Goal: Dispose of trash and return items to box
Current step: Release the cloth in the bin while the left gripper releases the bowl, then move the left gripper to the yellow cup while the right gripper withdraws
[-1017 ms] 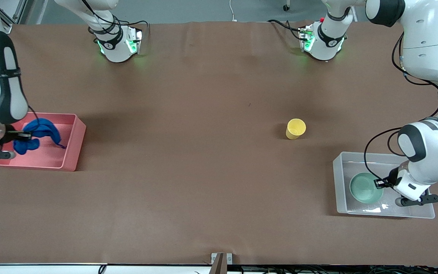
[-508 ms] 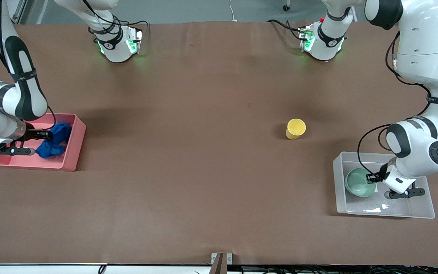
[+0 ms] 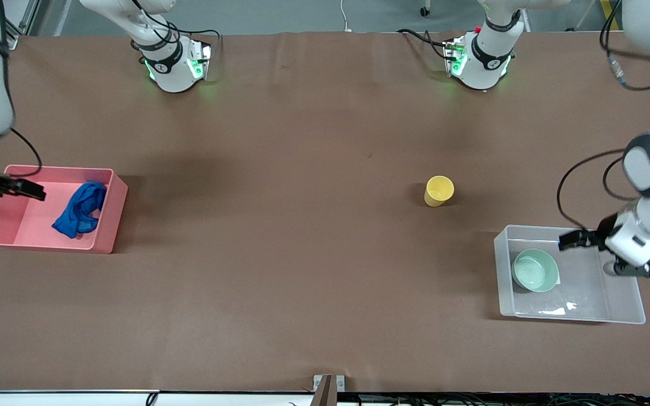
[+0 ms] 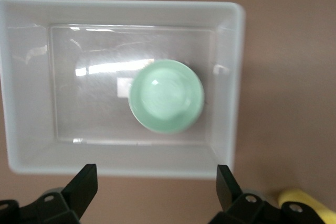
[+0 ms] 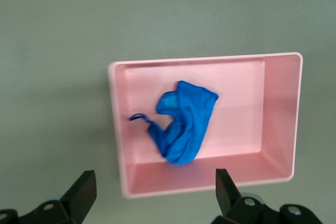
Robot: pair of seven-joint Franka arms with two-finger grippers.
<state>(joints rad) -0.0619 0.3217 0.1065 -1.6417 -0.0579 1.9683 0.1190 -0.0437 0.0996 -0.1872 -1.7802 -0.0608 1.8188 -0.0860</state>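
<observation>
Plain brown table (image 3: 302, 270), 2 bins

Readable text: none in any view.
Clear box (image 4: 231, 77): a small white square label (image 4: 124, 86) sits on its bottom, partly under the green bowl (image 4: 167, 96); whatever is printed on it cannot be made out.
Robot bases (image 3: 174, 65): small dark marks show on the collars, too small to read.
Pink bin (image 5: 278, 114), blue cloth (image 5: 184, 121), yellow cup (image 3: 439, 190): no writing, brand or number visible.
</observation>
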